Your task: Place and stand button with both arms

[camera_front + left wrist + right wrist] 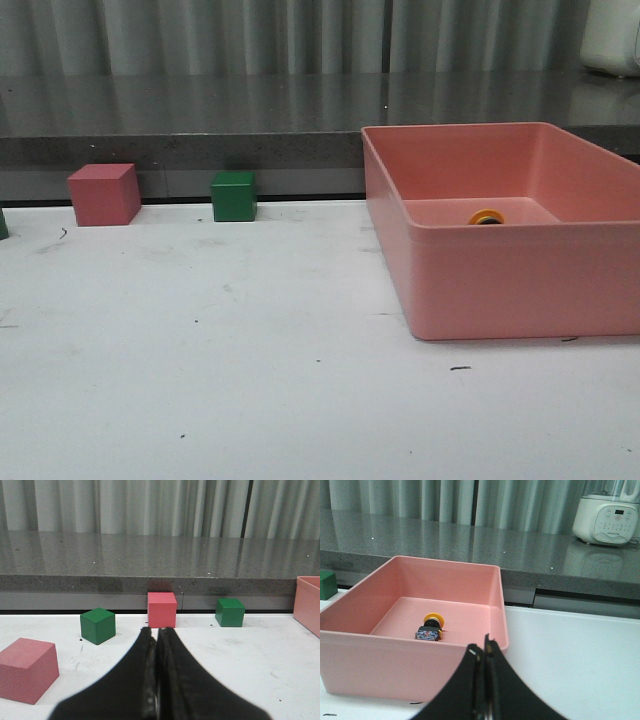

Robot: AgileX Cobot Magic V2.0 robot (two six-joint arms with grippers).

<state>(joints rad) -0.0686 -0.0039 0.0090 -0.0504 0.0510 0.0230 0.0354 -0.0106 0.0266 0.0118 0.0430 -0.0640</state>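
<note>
The button (430,627) lies on its side on the floor of the pink bin (410,667), yellow cap toward the far wall, black-blue base toward me. In the front view only its yellow cap (486,216) shows over the bin's (520,285) front wall. My right gripper (484,647) is shut and empty, outside the bin by its near right corner. My left gripper (157,632) is shut and empty above the white table, pointing at a pink cube (161,609). Neither arm shows in the front view.
Along the table's back edge stand a pink cube (103,194) and a green cube (234,196). The left wrist view also shows a nearer green cube (97,625), a green cube (230,612) further right and a large pink block (25,668). A white appliance (606,517) sits on the grey counter.
</note>
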